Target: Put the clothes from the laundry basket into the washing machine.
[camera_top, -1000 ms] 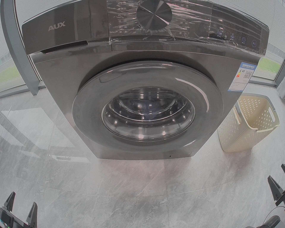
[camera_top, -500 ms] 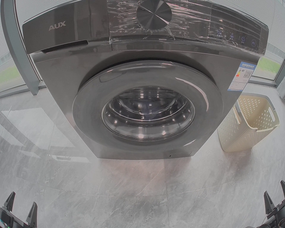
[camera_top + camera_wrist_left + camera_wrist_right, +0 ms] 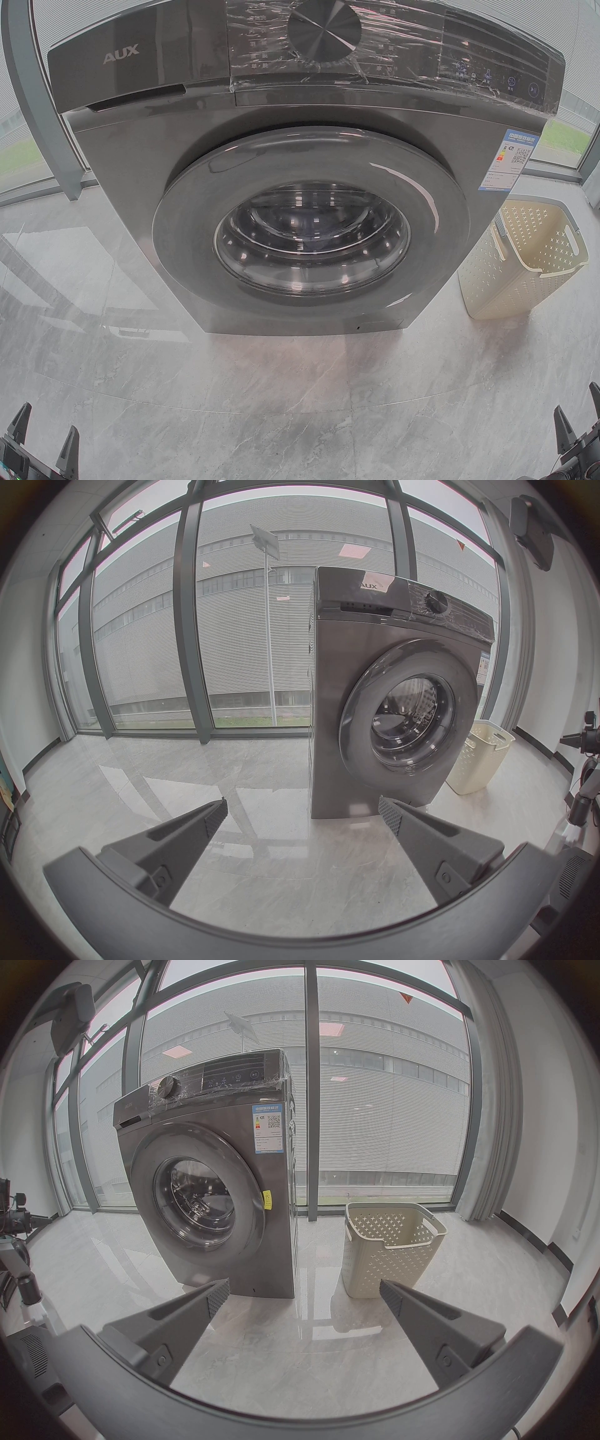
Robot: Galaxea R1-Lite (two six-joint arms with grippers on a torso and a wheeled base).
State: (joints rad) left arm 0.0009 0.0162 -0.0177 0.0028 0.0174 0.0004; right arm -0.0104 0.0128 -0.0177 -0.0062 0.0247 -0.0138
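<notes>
I see the washing machine (image 3: 125, 150) door (image 3: 187, 212) shut, laundry basket (image 3: 525, 269) just beside it on the floor (image 3: 281, 387); left gripper (image 3: 301, 805) and right gripper (image 3: 304, 1285) both spread wide, holding nothing

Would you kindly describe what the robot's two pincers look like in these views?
Both the left pincer and the right pincer look alike: two matte dark grey, wedge-shaped fingers tapering to narrow tips, with finely ribbed pads on the inner faces near the tips. Each finger carries a small round fastener and sits on a curved dark grey bar.
</notes>
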